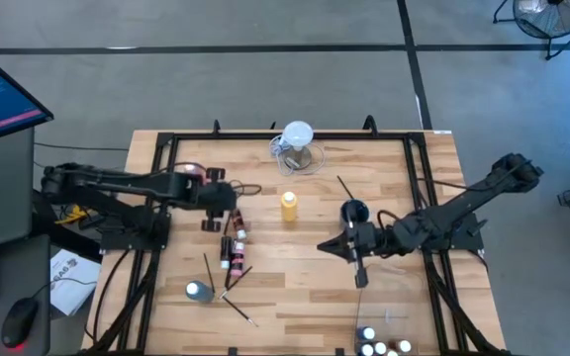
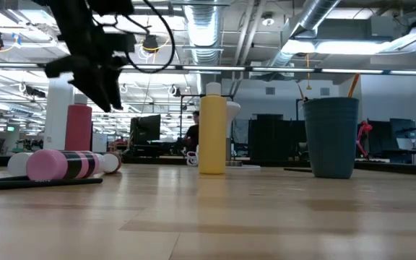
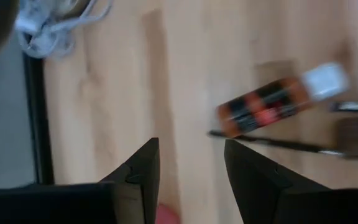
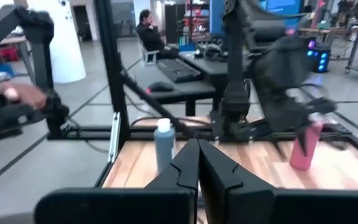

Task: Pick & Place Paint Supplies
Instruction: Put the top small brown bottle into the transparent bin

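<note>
My left gripper [image 1: 228, 203] [image 3: 191, 146] hangs open above the left half of the table, tipped down, with nothing between its fingertips. Just ahead of it three squeeze bottles [image 1: 234, 242] [image 3: 272, 106], one brown-red, one black and one pink, lie on their sides beside a thin dark paintbrush [image 3: 278, 144]. A pink-red bottle [image 2: 79, 126] stands upright near that arm. A yellow bottle [image 1: 289, 206] [image 2: 212, 130] stands mid-table. My right gripper [image 1: 325, 246] [image 4: 197, 149] is shut and empty, level, pointing toward the table's left edge. A blue bottle [image 1: 198, 290] [image 4: 164, 146] stands at the near left.
A dark cup [image 1: 353, 211] [image 2: 331, 137] with a brush in it stands right of the yellow bottle. A white lamp [image 1: 297, 143] sits at the far edge. More brushes [image 1: 239, 307] lie near the front. Small white-capped bottles [image 1: 379, 346] cluster at the near right. A black frame [image 1: 171, 148] rims the table.
</note>
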You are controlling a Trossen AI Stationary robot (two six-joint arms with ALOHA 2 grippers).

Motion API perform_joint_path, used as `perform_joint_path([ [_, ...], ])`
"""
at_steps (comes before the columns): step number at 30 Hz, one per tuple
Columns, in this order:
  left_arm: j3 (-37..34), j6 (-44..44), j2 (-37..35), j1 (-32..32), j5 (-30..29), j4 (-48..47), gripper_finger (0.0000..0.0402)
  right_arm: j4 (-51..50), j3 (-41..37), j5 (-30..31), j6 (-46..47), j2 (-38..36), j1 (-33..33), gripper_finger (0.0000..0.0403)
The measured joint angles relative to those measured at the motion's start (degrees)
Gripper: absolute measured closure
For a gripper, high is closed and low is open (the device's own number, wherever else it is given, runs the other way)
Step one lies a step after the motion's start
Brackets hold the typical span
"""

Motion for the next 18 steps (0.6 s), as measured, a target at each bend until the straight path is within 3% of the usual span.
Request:
perform_joint_path([
  [4,-0.05,2.48,1.01,3.21,0.1,0.27,0.0261,-1.01,-0.12,-0.08,0.27,0.2,2.04,0.0403],
  [8,-0.05,2.46,4.19,4.73,3.8,0.17,0.0261,-1.15,-0.12,-0.01,0.69,0.2,3.79,0.0403],
  [15,-0.05,5.12,13.75,1.88,5.52,0.34,0.0261,-0.94,-0.12,0.0,0.69,0.2,5.42,0.0403],
  [18,-0.05,6.72,17.2,0.81,3.34,0.4,0.0261,-0.87,-0.12,0.02,0.71,0.2,5.31,0.0403],
])
